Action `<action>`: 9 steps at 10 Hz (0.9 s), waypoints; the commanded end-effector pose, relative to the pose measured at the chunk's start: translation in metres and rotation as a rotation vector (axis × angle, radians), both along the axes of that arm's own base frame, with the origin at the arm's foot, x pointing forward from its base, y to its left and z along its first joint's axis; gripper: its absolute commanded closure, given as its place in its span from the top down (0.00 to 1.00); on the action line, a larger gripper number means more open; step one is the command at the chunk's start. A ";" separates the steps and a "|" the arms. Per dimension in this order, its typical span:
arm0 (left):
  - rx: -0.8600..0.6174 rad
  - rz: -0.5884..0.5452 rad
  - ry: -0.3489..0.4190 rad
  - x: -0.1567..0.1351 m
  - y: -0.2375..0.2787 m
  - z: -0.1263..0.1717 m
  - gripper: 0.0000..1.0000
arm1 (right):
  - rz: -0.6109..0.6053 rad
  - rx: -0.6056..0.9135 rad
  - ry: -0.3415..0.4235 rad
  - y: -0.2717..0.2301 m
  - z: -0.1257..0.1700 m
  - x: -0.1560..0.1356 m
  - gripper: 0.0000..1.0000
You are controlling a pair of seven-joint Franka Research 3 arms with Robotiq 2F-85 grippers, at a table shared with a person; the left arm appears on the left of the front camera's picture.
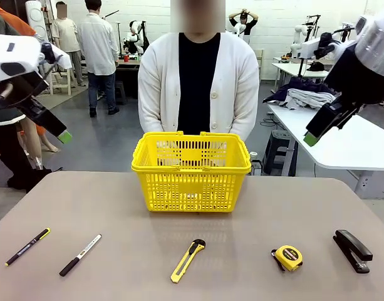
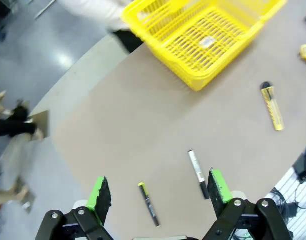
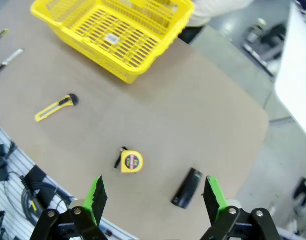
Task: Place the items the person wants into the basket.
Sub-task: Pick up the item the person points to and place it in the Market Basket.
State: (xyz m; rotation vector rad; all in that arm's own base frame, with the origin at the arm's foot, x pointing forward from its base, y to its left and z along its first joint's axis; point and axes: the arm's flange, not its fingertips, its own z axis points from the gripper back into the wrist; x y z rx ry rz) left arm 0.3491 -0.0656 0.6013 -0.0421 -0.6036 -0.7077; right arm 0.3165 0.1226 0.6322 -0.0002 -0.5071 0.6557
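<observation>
Hovering high: left gripper (image 2: 158, 190), right gripper (image 3: 153, 194) both spread, empty. Pen (image 1: 27, 246), knife (image 1: 188, 259), tape measure (image 1: 287, 257) lie before basket (image 1: 190, 188). Pen likely light, slick: I'd pinch mid-barrel. Tape measure dense: squeeze flat faces.

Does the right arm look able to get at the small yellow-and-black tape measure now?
Probably yes: the right gripper hangs open above the small yellow-and-black tape measure, with nothing between.
</observation>
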 end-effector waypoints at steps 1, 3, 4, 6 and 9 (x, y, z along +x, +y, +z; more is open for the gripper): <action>-0.217 -0.178 0.155 0.012 0.057 0.019 1.00 | 0.137 0.255 0.102 -0.058 -0.014 0.001 1.00; -0.336 -0.181 0.203 0.013 0.115 0.020 1.00 | 0.190 0.456 0.165 -0.131 -0.033 0.000 1.00; -0.371 -0.176 0.216 0.013 0.138 0.015 1.00 | 0.181 0.518 0.182 -0.161 -0.051 0.003 1.00; -0.428 -0.191 0.244 0.009 0.178 0.003 1.00 | 0.180 0.627 0.227 -0.211 -0.085 0.000 1.00; -0.487 -0.158 0.191 -0.009 0.227 -0.004 1.00 | 0.149 0.722 0.201 -0.256 -0.103 -0.012 1.00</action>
